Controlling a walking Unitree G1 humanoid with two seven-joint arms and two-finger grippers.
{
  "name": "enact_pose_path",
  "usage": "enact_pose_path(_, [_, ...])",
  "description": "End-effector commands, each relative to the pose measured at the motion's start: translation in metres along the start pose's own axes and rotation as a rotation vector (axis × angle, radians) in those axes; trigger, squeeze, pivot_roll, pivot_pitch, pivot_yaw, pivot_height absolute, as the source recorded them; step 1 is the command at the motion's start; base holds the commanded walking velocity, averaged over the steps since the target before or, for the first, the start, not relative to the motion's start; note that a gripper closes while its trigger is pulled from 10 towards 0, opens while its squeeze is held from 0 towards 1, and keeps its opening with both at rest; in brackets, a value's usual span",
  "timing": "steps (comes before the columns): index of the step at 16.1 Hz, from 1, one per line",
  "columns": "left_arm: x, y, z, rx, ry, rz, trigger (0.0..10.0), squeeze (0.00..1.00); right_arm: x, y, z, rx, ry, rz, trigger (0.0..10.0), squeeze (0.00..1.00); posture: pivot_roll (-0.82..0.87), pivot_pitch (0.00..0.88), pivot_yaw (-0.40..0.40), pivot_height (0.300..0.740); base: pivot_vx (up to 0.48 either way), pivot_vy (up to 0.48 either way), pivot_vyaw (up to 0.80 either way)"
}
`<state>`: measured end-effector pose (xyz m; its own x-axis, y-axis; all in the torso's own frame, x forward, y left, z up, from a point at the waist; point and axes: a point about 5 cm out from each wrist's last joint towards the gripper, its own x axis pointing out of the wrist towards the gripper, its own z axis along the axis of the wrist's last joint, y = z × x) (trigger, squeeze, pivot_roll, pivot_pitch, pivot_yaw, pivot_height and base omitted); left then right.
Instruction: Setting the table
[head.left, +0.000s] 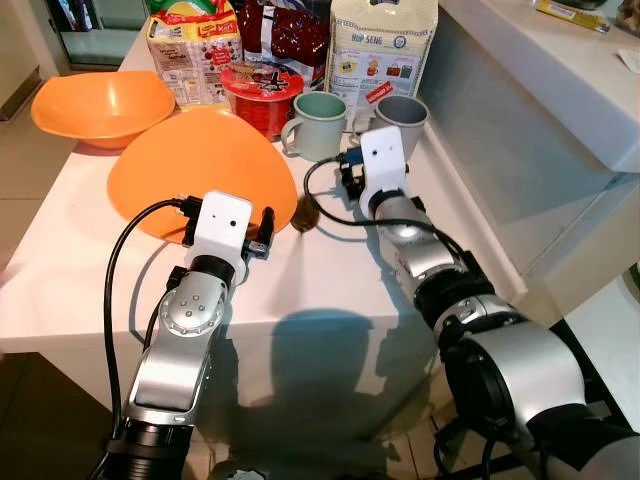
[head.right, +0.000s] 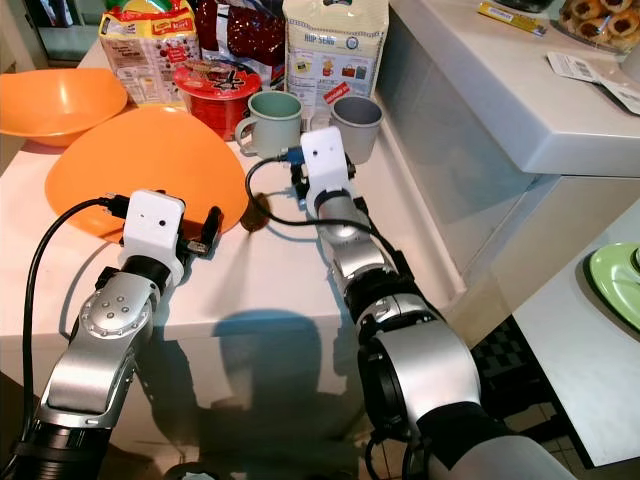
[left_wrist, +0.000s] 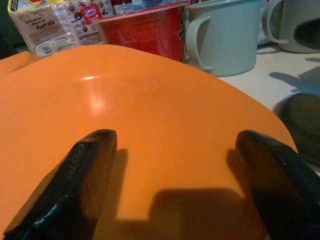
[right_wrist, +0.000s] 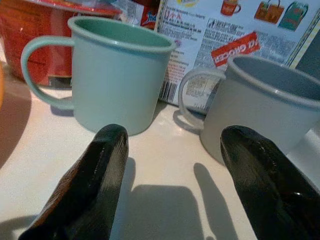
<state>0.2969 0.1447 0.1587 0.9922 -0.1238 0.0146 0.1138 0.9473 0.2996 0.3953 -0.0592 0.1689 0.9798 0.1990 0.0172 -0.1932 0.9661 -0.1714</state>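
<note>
Left wrist view: we're spreading left tool (left_wrist: 172, 185) over orange plate (left_wrist: 140, 125); right tool (right_wrist: 182, 175) spread, risking nudging green mug (right_wrist: 117, 75) over.

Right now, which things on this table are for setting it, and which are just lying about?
For the job: near orange plate, far orange bowl, green mug, grey mug.
Lying about: red tub, white packet, snack bags.

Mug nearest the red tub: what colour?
Pale mint green mug, clearest in the right wrist view, left of the grey mug.
</note>
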Motion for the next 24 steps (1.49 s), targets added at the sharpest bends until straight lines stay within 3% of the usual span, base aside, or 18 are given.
enact_pose_path(1, [-0.003, -0.005, -0.02, 0.005, 0.097, -0.026, 10.0, 0.0, 0.0, -0.003, -0.001, 0.009, -0.003, -0.003, 10.0, 1.0, 0.32, 0.0, -0.104, 0.74, 0.0, 0.0, 0.0])
enact_pose_path(12, [0.006, -0.008, -0.017, 0.009, 0.074, -0.056, 10.0, 0.0, 0.0, -0.014, 0.002, -0.003, -0.024, -0.034, 10.0, 1.0, 0.28, 0.0, -0.088, 0.74, 0.0, 0.0, 0.0])
enact_pose_path(16, [0.007, -0.009, -0.021, 0.023, 0.085, -0.068, 10.0, 0.0, 0.0, -0.01, 0.002, 0.002, -0.027, -0.033, 10.0, 1.0, 0.28, 0.0, -0.078, 0.74, 0.0, 0.0, 0.0])
enact_pose_path(18, [0.009, -0.013, -0.021, -0.035, 0.109, -0.083, 10.0, 0.0, -0.002, -0.008, -0.005, -0.01, 0.002, -0.021, 10.0, 1.0, 0.28, 0.0, -0.078, 0.74, 0.0, 0.0, 0.0])
enact_pose_path(19, [0.009, -0.013, -0.022, -0.088, 0.125, -0.074, 10.0, 0.0, -0.003, -0.009, -0.006, -0.015, 0.012, -0.024, 10.0, 0.43, 0.28, 0.0, -0.08, 0.74, 0.0, 0.0, 0.0])
enact_pose_path(20, [0.007, -0.008, -0.024, -0.134, 0.142, -0.051, 10.0, 0.0, -0.002, -0.012, -0.002, -0.012, -0.015, -0.043, 10.0, 0.0, 0.29, 0.0, -0.079, 0.74, 0.0, 0.0, 0.0])
enact_pose_path(24, [0.006, 0.003, -0.025, -0.205, 0.163, -0.016, 10.0, 0.0, -0.001, -0.01, 0.009, 0.016, -0.076, -0.062, 10.0, 0.0, 0.3, 0.0, -0.07, 0.74, 0.0, 0.0, 0.0])
